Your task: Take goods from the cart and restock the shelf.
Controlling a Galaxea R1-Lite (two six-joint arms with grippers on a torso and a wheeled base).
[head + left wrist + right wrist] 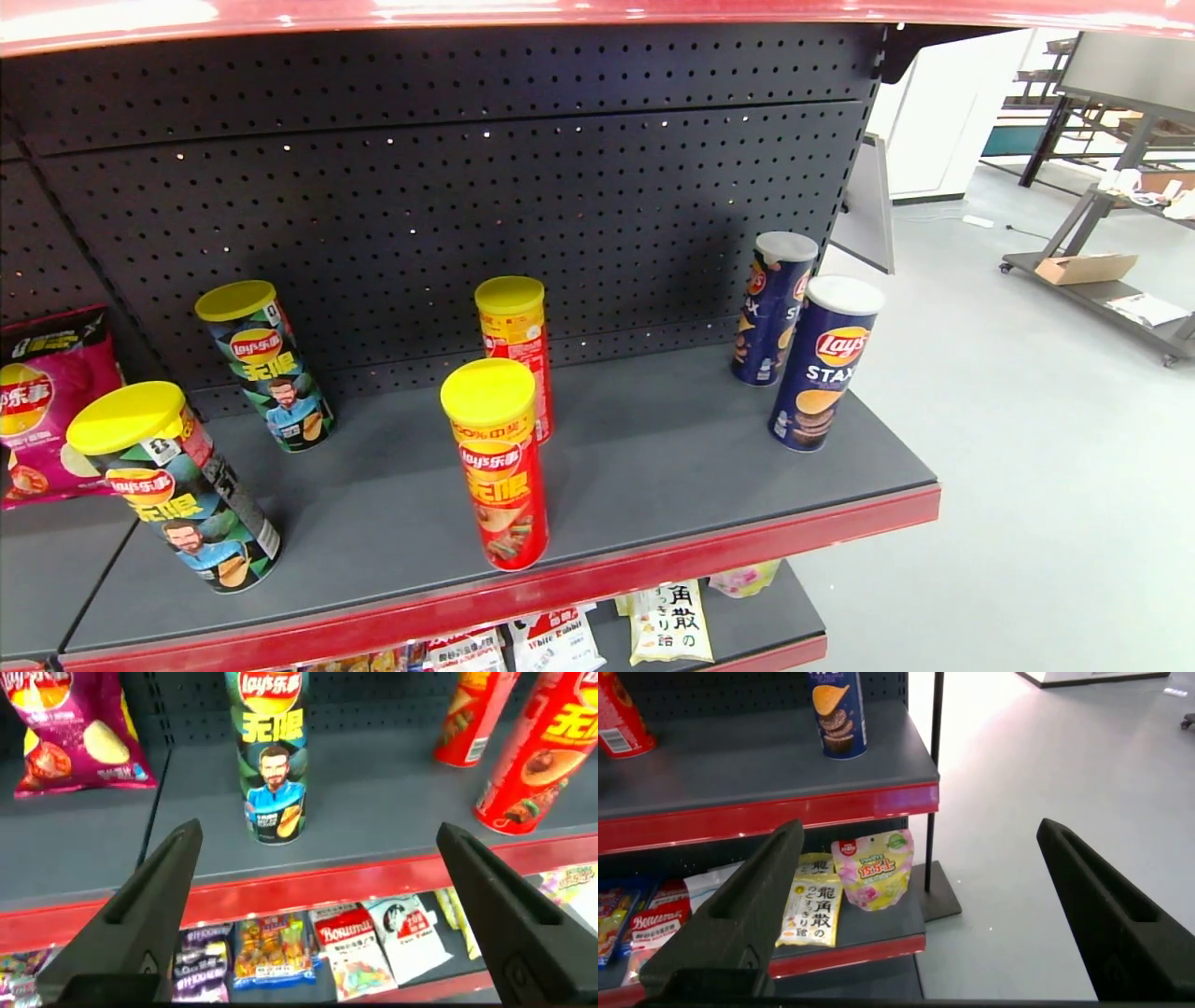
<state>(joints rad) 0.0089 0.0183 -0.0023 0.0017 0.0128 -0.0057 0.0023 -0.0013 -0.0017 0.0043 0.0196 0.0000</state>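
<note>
The grey shelf [653, 448] with a red front edge carries several chip cans. Two green-and-black cans with yellow lids [177, 485] [266, 364] stand at the left, two red cans [499, 467] [518, 350] in the middle, two dark blue cans [826, 373] [770, 308] at the right. My left gripper [318, 905] is open, in front of the shelf edge below a green can [271, 756], with nothing between its fingers. My right gripper [920, 905] is open too, empty, near the shelf's right end below a blue can [839, 714].
A purple chip bag [42, 401] leans at the far left of the shelf. Snack bags [667, 621] fill the lower shelf. Right of the shelf is open grey floor, with a wheeled rack [1111, 271] holding a cardboard box farther back.
</note>
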